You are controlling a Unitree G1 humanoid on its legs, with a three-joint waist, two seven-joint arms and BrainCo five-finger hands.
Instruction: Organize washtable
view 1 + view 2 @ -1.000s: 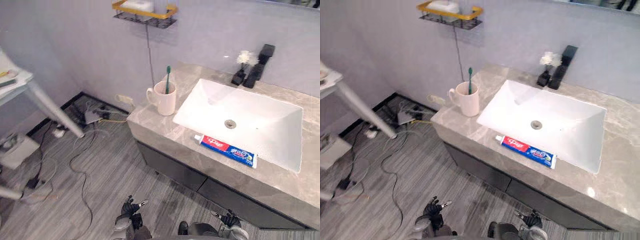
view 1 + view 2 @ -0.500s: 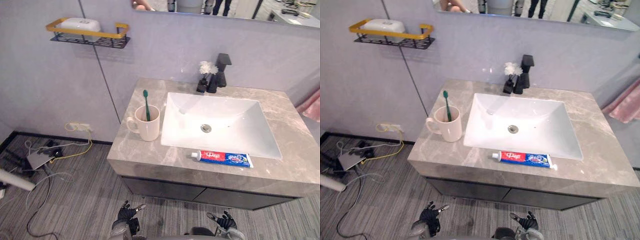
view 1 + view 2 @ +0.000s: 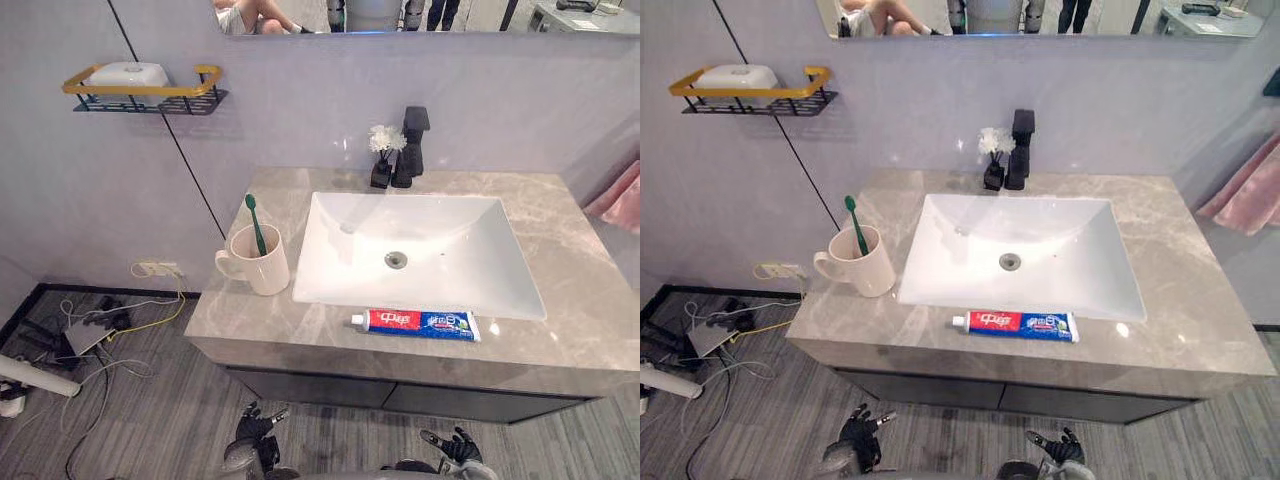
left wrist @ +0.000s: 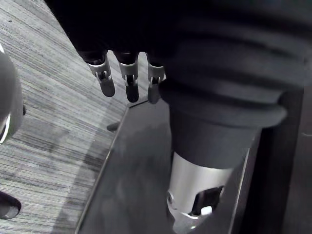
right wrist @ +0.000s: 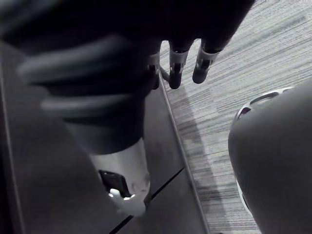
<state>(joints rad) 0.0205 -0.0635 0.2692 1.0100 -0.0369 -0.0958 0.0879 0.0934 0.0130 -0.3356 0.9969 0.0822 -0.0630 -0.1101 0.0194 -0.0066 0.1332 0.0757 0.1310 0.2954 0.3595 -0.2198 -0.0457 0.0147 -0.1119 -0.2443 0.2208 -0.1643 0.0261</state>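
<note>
at the bottom edge of the left eye view, the left hand is seen left of centre and the right hand right of centre, both low above the grey wood-grain floor and well apart from the grey marble countertop. in the wrist views the fingers of the left hand and the fingers of the right hand are shown loosely extended, with nothing held.

above the hands, a dark flat cabinet front is located under the countertop. on the near strip of the countertop, lower centre of the frame, the red, white and blue toothpaste tube is laid flat, cap toward the left, just beside the near rim of the white rectangular basin. left of the basin, the cream ceramic mug is stood upright, handle toward the left, and the green toothbrush is stood in it, head up.

at the far rim of the basin, the black angular tap is mounted, with a small black vase of white flowers just beside it on its left. in the upper left of the frame, a black wire wall shelf with a yellow rail is fixed to the grey wall.
</note>
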